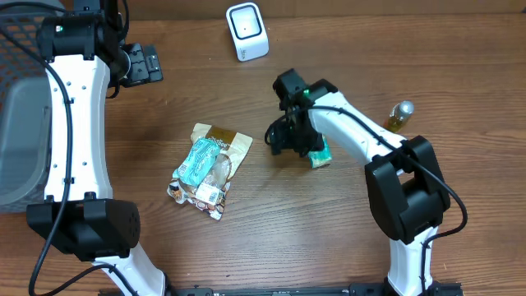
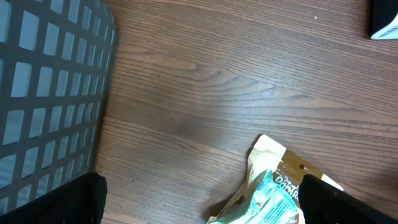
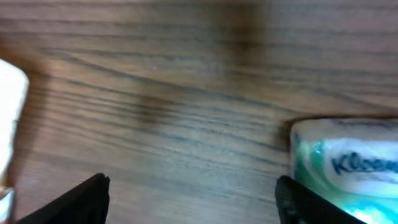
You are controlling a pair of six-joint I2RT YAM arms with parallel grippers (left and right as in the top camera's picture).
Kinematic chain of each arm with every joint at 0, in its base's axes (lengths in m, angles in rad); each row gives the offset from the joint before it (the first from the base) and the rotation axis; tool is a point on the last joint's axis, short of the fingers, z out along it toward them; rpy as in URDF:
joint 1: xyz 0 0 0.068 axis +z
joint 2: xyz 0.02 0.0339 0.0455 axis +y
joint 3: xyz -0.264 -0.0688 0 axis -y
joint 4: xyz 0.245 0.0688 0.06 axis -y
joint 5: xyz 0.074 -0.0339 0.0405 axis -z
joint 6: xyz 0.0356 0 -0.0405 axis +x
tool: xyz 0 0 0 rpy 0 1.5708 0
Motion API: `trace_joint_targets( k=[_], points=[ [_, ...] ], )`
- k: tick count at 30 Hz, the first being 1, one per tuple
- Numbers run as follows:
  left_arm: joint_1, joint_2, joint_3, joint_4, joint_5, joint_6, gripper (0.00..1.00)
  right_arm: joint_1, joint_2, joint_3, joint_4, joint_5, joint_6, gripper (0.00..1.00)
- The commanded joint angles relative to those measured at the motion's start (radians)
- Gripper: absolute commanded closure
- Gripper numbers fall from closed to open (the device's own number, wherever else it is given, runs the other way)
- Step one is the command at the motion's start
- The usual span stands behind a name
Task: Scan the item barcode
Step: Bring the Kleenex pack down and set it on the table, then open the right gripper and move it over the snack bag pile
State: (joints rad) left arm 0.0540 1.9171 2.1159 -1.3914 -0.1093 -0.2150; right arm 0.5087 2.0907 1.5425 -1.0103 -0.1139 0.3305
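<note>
The tissue pack (image 1: 320,154) lies flat on the table (image 1: 205,90), right of centre in the overhead view and at the right edge of the right wrist view. It is not lifted, and it is well apart from the white scanner (image 1: 246,31) at the top centre of the frame.

The right gripper (image 1: 289,140) sits low over the table just beside the pack. Its fingers are spread, with only bare wood between them. They pinch nothing.

The left gripper (image 2: 199,202) is at the upper left, near the basket (image 1: 20,123). Its fingers are spread wide and hold nothing.

A snack bag (image 1: 209,168) lies left of centre and a small bottle (image 1: 400,115) stands at the right.

Assessment: no item is presented to the scanner. Whether any barcode has been read cannot be told. Grasping, lifting and presenting an item appear to remain.
</note>
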Motion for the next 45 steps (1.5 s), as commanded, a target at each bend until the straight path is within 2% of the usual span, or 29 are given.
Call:
trace_joint_targets(
  k=[1,3,6,13,28,40,45],
  points=[
    [-0.003,-0.015,0.012,0.001,-0.002,-0.01,0.0,0.001,-0.02,-0.08,0.04,-0.001,0.041,0.16],
    [-0.003,-0.015,0.012,0.001,-0.002,-0.01,0.01,-0.007,-0.02,-0.129,0.065,0.034,0.045,0.11],
    [-0.003,-0.015,0.012,0.001,-0.002,-0.01,0.0,-0.034,-0.02,-0.153,0.057,0.105,0.082,0.09],
    [-0.003,-0.015,0.012,0.001,-0.002,-0.01,0.01,-0.109,-0.02,-0.154,0.025,0.105,0.082,0.05],
    [-0.003,-0.015,0.012,0.001,-0.002,-0.01,0.01,-0.104,-0.02,-0.154,0.035,0.099,0.082,0.0],
    [-0.003,-0.015,0.012,0.001,-0.002,-0.01,0.01,-0.104,-0.02,-0.155,0.1,-0.092,0.082,0.0],
    [-0.003,-0.015,0.012,0.001,-0.002,-0.01,0.01,-0.104,-0.019,-0.155,0.124,-0.188,0.082,0.05]
  ],
)
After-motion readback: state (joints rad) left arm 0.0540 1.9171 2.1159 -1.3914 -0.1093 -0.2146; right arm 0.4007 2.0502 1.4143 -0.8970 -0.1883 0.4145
